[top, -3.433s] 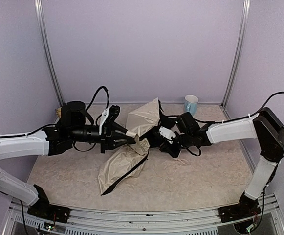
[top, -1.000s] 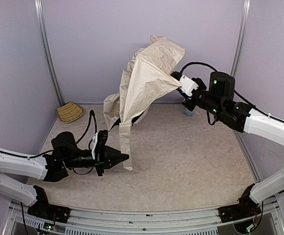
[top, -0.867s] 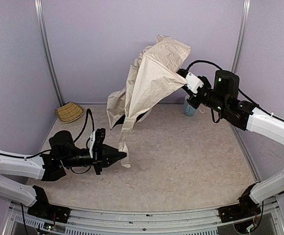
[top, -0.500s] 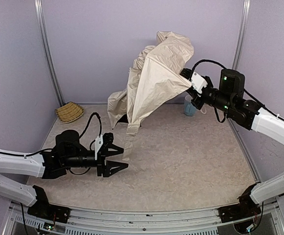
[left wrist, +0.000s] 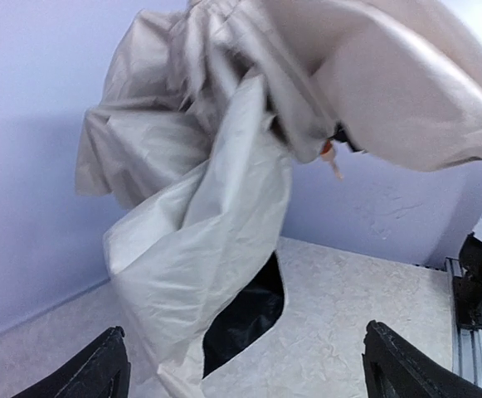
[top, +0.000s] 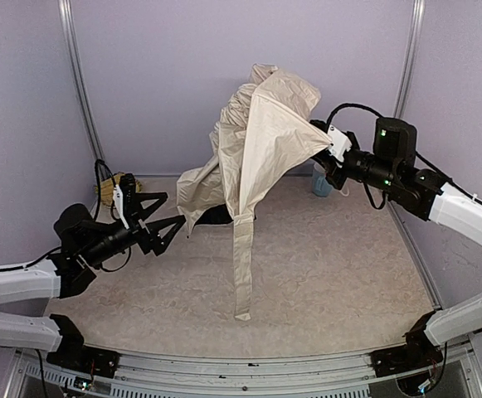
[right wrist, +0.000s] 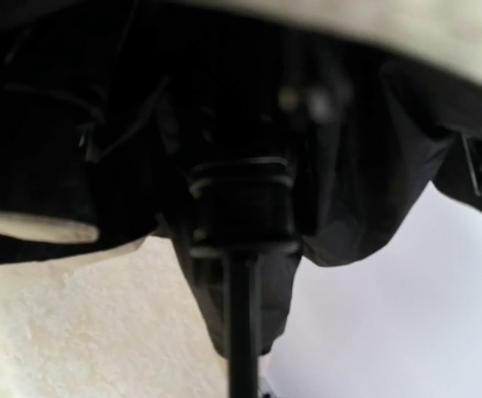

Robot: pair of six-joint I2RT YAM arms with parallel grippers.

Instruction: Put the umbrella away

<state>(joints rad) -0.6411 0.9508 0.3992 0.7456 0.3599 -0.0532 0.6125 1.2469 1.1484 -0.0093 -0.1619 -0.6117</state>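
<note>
left hand (top: 172, 209) is reaching for the umbrella from 9 o'clock, spread and empty; right hand (top: 323, 143) is pinching the umbrella (top: 261, 141) aloft at 2 o'clock, canopy hanging loose; furling and stowing are remaining.

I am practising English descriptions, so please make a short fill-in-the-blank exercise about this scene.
1. The gripper holding the umbrella belongs to the ____ arm.
2. The left gripper is empty, its jaws ____.
3. The mug near the back wall is light ____.
Missing words: right, open, blue.
</note>
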